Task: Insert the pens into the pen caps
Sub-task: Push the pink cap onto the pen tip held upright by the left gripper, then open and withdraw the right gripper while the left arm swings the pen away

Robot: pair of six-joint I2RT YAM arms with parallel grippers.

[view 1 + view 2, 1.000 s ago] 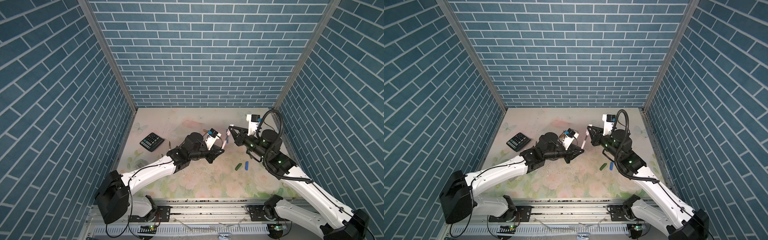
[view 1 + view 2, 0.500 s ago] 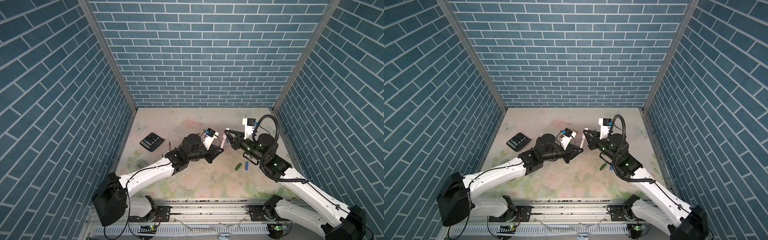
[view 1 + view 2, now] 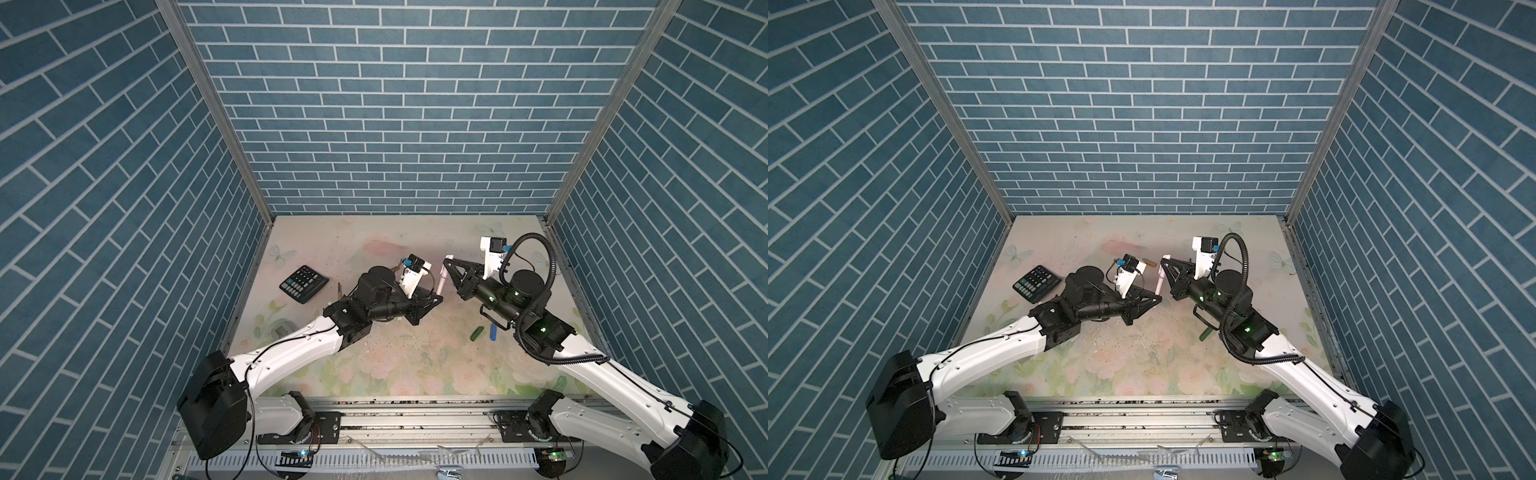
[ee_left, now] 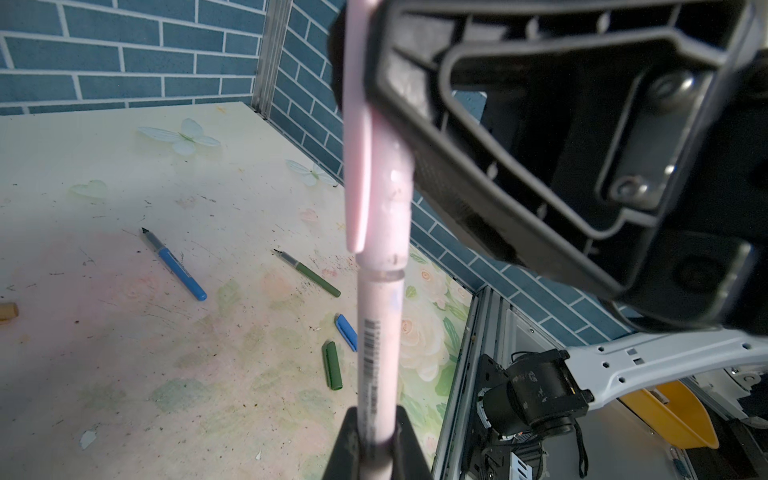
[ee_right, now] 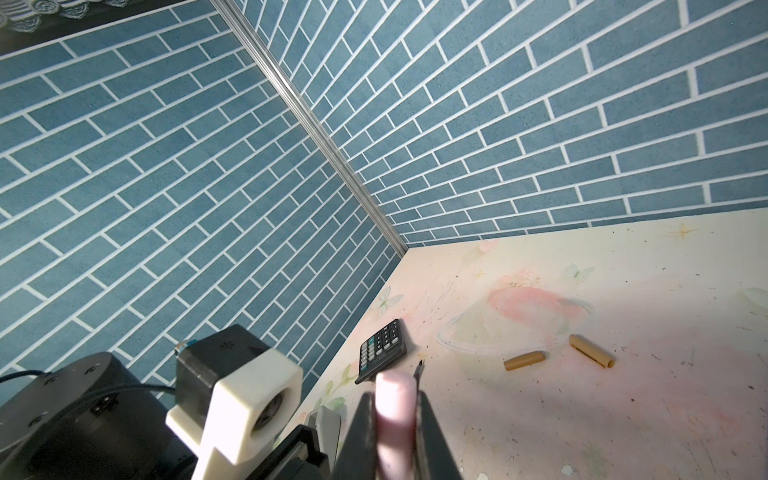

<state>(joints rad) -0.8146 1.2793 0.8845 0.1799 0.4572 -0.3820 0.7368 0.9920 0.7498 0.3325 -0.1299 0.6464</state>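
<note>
Left wrist: left hand [image 4: 376, 440] round pen [image 4: 380, 332]

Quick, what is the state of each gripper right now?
Left gripper: closed, holding the pink pen.
Right gripper: closed, holding the pink cap.

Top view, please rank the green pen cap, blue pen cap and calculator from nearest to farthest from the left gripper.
1. Green pen cap, right of the left gripper.
2. Blue pen cap, just beyond the green one.
3. Black calculator, far off to the left.
</note>
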